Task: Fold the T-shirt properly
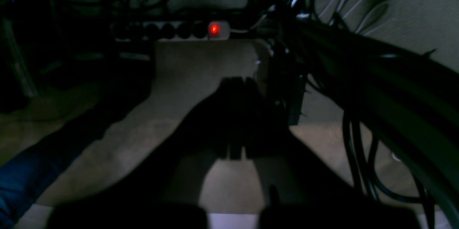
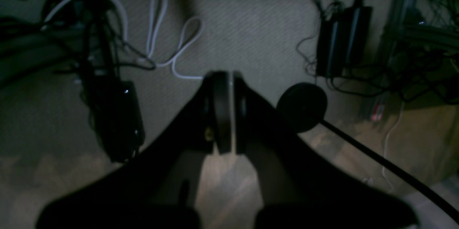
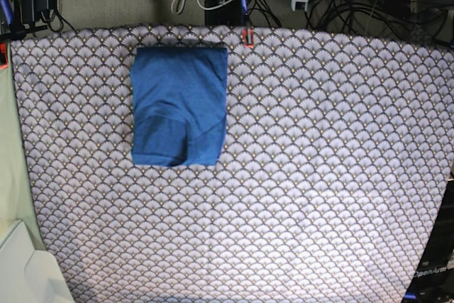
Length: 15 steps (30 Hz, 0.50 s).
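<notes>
T-shirt (image 3: pixel 179 106) lies folded on scallop-patterned cloth (image 3: pixel 298 175).

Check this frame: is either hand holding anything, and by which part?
Nothing is held. The left hand and right hand are both shut on nothing, off the table. The T-shirt lies folded on the scallop-patterned cloth.
</notes>
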Each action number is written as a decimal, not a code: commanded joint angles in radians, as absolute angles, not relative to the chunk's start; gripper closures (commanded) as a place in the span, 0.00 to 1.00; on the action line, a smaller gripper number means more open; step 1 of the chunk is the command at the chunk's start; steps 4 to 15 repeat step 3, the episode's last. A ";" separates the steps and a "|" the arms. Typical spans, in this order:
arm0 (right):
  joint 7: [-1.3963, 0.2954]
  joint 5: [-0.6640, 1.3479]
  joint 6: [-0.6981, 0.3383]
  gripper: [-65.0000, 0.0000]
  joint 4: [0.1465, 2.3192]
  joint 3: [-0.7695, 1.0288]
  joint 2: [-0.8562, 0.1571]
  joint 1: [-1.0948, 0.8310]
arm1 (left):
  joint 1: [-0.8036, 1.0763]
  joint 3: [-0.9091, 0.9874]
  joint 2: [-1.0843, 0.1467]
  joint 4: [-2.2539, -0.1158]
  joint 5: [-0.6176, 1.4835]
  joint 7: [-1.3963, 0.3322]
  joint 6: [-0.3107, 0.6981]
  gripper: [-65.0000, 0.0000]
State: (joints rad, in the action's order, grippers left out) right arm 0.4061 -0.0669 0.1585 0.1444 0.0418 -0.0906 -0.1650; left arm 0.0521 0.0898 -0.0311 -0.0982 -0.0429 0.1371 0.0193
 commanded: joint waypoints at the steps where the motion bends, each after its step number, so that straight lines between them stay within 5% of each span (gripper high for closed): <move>1: 0.418 -0.061 0.182 1.00 0.147 0.042 -0.108 -0.168 | 0.058 0.093 -0.041 -0.099 -0.042 0.145 -0.012 1.00; 15: 0.418 -0.061 0.182 1.00 0.147 0.042 -0.110 -0.166 | 0.058 0.093 -0.045 -0.099 -0.042 0.147 -0.053 1.00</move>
